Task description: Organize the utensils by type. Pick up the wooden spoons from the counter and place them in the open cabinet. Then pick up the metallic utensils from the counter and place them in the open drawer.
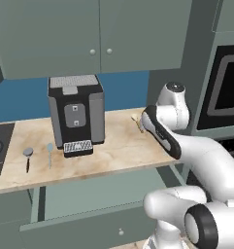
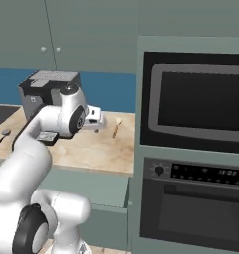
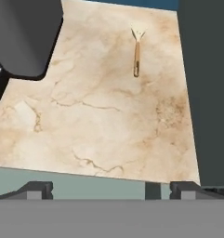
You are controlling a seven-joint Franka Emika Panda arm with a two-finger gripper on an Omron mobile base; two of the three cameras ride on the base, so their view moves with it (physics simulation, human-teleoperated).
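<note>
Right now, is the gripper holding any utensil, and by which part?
Nothing is held. The gripper is open above the counter; the small wooden spoon lies apart.

White arm folded forward; gripper (image 3: 111, 188) wide open, empty, angled downward

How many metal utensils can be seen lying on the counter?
2. The round-headed utensil with a dark handle lies near the counter's left end, and the pale blue-grey spoon lies just right of it, left of the coffee machine. The machine could hide others.
</note>
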